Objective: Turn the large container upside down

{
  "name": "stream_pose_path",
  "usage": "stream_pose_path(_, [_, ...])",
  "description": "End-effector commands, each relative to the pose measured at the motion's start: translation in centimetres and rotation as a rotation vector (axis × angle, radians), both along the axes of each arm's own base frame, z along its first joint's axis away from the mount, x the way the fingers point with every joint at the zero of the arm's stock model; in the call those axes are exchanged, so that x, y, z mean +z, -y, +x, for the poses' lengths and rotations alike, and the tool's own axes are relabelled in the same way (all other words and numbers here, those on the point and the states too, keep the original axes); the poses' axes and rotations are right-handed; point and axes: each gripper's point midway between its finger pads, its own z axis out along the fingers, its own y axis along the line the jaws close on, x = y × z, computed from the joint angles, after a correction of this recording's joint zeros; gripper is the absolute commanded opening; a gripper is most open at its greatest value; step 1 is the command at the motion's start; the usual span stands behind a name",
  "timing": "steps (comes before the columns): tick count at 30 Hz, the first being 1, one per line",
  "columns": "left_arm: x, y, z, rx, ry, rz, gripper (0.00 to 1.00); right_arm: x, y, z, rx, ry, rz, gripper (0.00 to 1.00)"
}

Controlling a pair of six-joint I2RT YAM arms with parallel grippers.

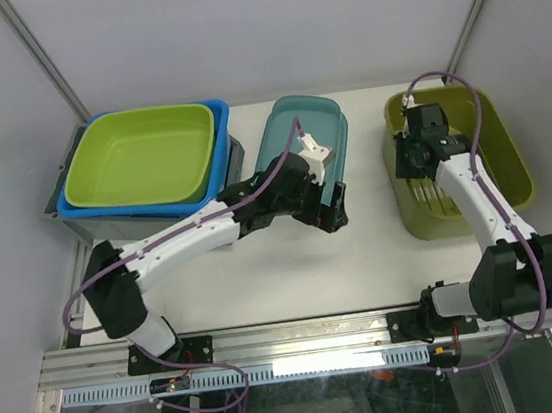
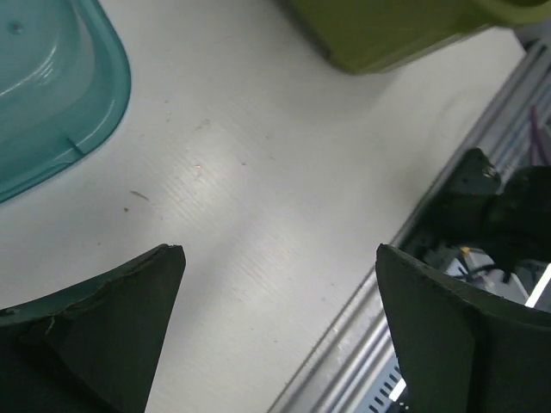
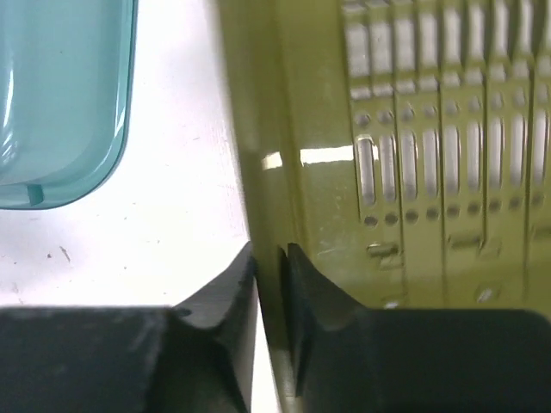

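Left arm [image 1: 189, 239] reaches forward and rightward, left hand [image 2: 280, 258] spread wide, fingers well apart. Right arm [image 1: 476, 192] extends straight ahead, right hand [image 3: 269, 251] pinched narrow.

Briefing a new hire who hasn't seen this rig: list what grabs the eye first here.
The right end effector pinches the left wall of the olive-green slotted plastic container on the right. The left end effector hangs open beside the translucent teal plastic container at centre. At back left, a lime-green plastic tub sits nested in a blue plastic tub.
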Motion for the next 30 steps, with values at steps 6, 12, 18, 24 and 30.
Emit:
stream_pose_path(6, [6.6,-1.8,-3.6,-0.028,0.003,-0.188,0.99,5.0,-2.1,-0.6,-0.015,0.175,0.169,0.00])
stream_pose_path(12, [8.1,-2.8,-4.3,-0.023,0.016,-0.217,0.99,8.1,-4.4,-0.7,0.033,0.245,0.299,0.00])
stream_pose_path(18, [11.2,-3.7,-5.0,-0.028,0.055,-0.271,0.99,13.3,-7.8,-0.9,0.082,0.364,0.528,0.00])
stream_pose_path(24, [12.5,-4.8,-4.7,-0.008,0.110,-0.270,0.99,16.4,-11.0,-1.1,0.152,0.421,0.759,0.00])
stream_pose_path(30, [12.9,-5.7,-4.5,0.035,0.123,-0.268,0.99,18.2,-11.0,-1.6,0.142,0.456,0.815,0.00])
